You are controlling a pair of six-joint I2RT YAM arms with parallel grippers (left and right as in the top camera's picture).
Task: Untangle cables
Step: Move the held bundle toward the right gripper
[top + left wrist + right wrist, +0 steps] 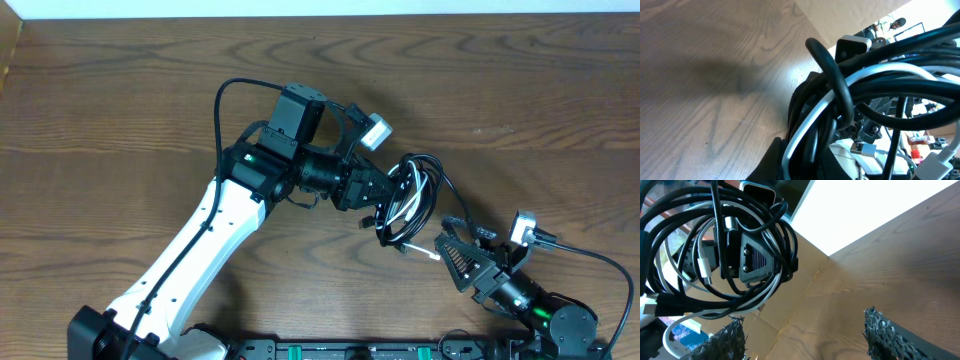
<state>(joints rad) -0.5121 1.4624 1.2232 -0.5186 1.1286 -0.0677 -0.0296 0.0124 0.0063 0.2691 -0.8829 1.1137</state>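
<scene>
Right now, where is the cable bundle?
Overhead view, right of centre: the bundle hangs from the left gripper, with the open right gripper beside it.

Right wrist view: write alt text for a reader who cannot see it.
Tangled black and white cables hang looped around the left pincer, held above the wooden table. The right pincer, open, frames the bottom edge.

Left arm [200, 240] stretched from the near-left edge toward the middle, left gripper [392, 200] pinched tight on the cables [832, 70], right arm [540, 310] low at near right, right gripper [452, 250] angled up-left, jaws spread apart
</scene>
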